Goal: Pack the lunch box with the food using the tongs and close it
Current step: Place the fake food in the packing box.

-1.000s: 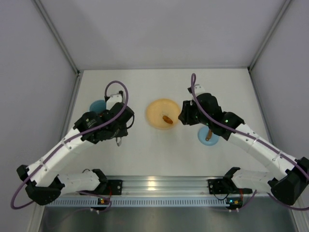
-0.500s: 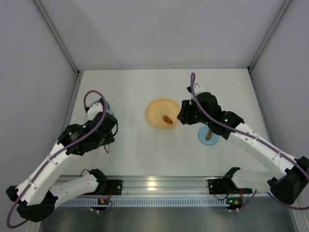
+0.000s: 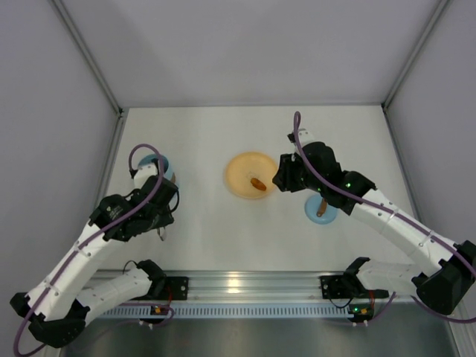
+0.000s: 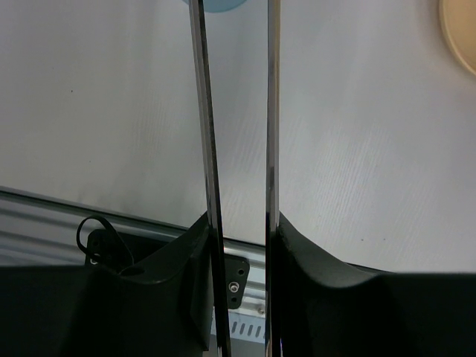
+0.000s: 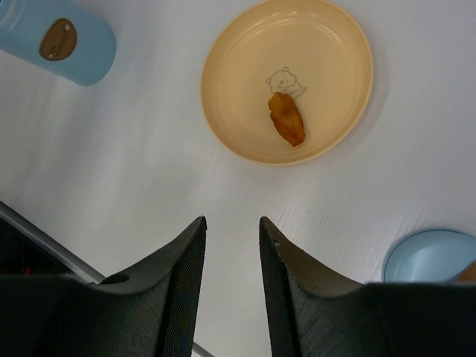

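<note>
My left gripper (image 4: 238,223) is shut on the silver tongs (image 4: 271,111), whose two blades run up between its fingers towards the light blue lunch box (image 4: 219,4). Seen from above, the lunch box (image 3: 165,168) is half hidden under my left arm. One orange piece of food (image 3: 258,184) lies on the orange plate (image 3: 239,167). My right gripper (image 5: 232,219) hangs open and empty just short of the plate (image 5: 327,44) and the food (image 5: 286,119). The blue lid (image 3: 316,212) with its brown knob lies under my right arm.
The aluminium rail (image 3: 238,282) and both arm bases run along the near edge. Grey walls close in the table on the left, back and right. The lid (image 5: 428,256) also shows in the right wrist view, at the lower right.
My left arm has swung left, away from the plate and a little nearer the rail, carrying the tongs. It now covers part of the lunch box. The right arm has not moved.
</note>
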